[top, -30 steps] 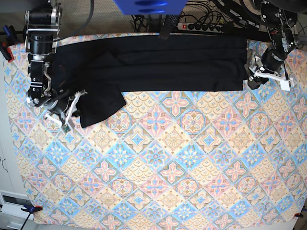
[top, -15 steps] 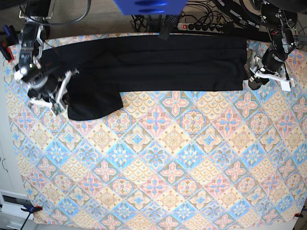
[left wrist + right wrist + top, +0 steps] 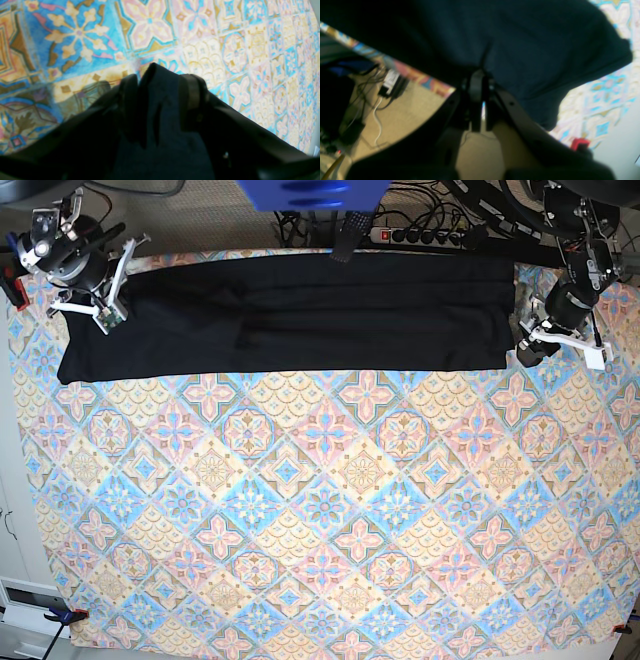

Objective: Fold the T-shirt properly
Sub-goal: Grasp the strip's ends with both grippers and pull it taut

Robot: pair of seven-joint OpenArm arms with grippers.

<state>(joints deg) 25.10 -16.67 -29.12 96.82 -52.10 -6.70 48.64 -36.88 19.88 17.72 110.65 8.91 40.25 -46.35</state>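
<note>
Two pincers of mine work at opposite ends of one long black shirt (image 3: 300, 315), which lies as a flat band across the top of the frame in the base view, on a tablecloth (image 3: 330, 510) patterned with blue, pink and yellow tiles.

My right pincer (image 3: 105, 298) sits at the upper left of the base view, over the shirt's left end. In the right wrist view its fingers (image 3: 476, 85) are pressed together at frame centre, pinching a fold of the dark cloth (image 3: 520, 45) that fills the upper part of that frame; the cloth gathers into a crease just where the tips meet.

My left pincer (image 3: 522, 350) sits at the upper right of the base view, touching the shirt's right edge. In the left wrist view its two fingers (image 3: 191, 92) stand apart with a tongue of black cloth (image 3: 162, 105) between them, rising to a point at frame centre against the tiled pattern. I cannot tell whether they grip it or merely straddle it.
</note>
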